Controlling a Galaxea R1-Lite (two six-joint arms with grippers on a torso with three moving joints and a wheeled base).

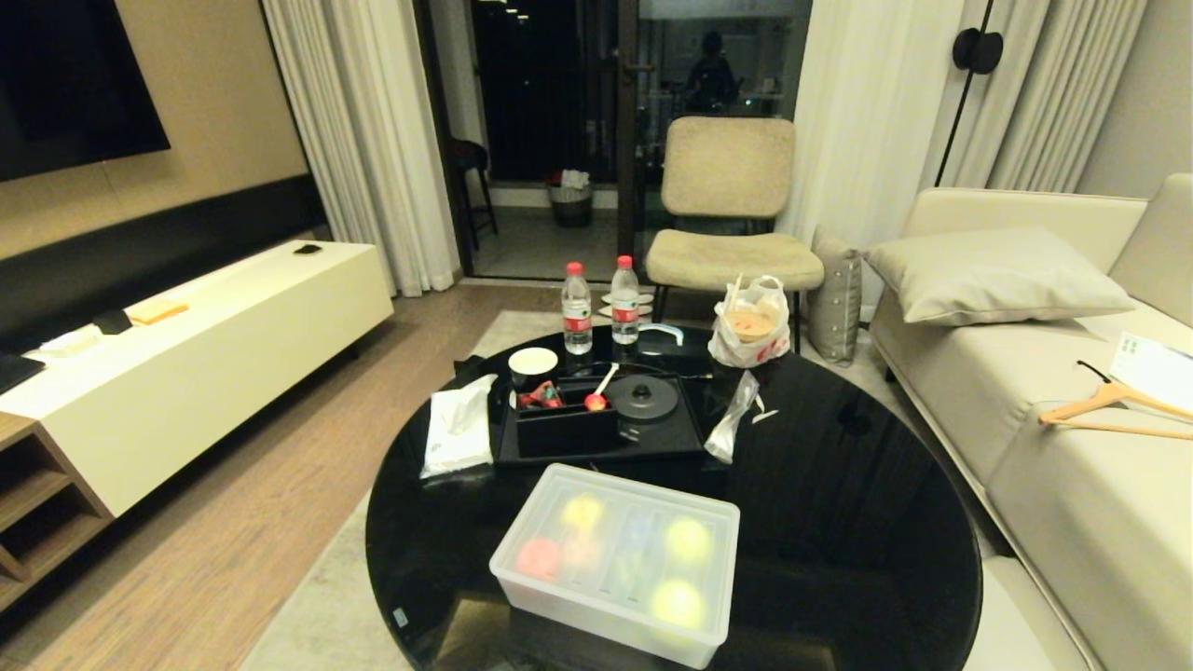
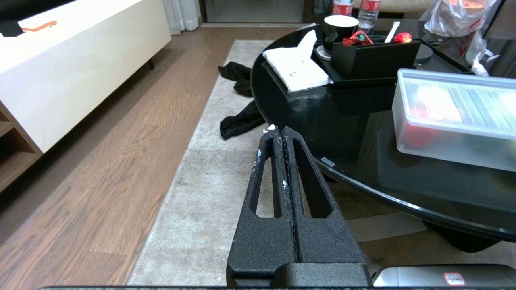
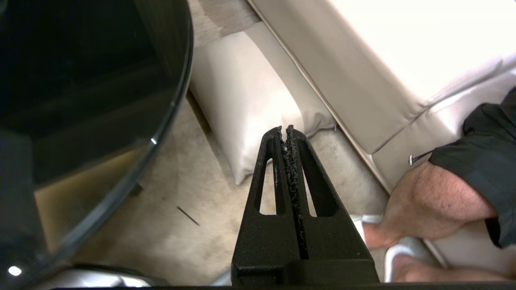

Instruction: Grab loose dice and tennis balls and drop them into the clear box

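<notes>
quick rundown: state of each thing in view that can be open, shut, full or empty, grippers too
clear box: lid on, coloured dice and yellow-green tennis balls showing faintly through it
left gripper: shut, empty, off the table's edge above the rug
right gripper: shut, empty, over the floor between table and sofa
water bottles: upright, red caps on
black pot: lid on
plastic bag: top open, a container inside
cup: upright, contents cannot tell
</notes>
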